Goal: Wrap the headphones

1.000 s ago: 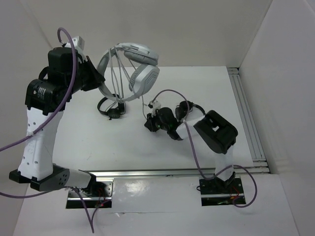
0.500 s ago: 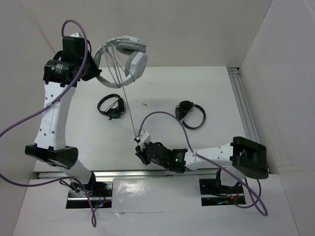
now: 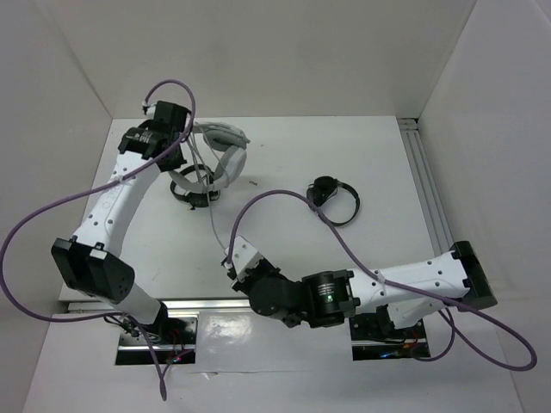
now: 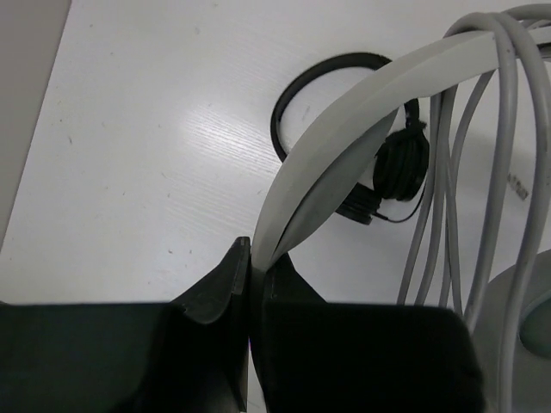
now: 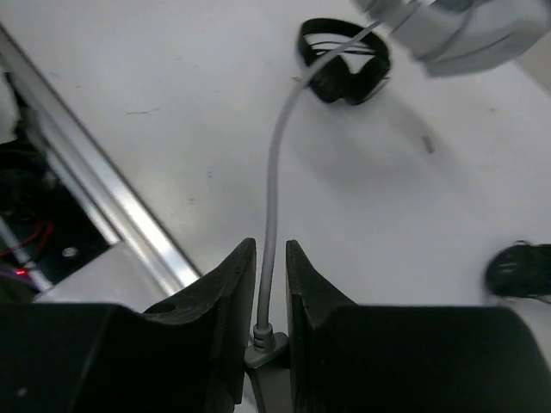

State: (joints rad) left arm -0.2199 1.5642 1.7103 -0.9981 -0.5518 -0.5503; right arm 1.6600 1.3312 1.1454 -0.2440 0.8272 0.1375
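The large grey-white headphones (image 3: pixel 225 155) hang at the back left above the table. My left gripper (image 3: pixel 178 148) is shut on their wide headband (image 4: pixel 344 129). Loops of thin grey cable (image 4: pixel 482 172) lie wrapped across the band. The cable (image 3: pixel 213 215) runs from the headphones down toward the near edge. My right gripper (image 3: pixel 232 268) is shut on the cable's plug end (image 5: pixel 265 344); the cable (image 5: pixel 274 172) rises from between its fingers toward the headphones (image 5: pixel 465 26).
A small black headset (image 3: pixel 194 191) lies on the table under the grey-white headphones, also in the left wrist view (image 4: pixel 379 163). A second black headset (image 3: pixel 334 196) lies right of centre. An aluminium rail (image 3: pixel 284 301) runs along the near edge.
My left gripper has lowered the headphones and carried them toward the near edge and nearer the table. My right gripper has drawn the cable end toward the near edge, slightly left.
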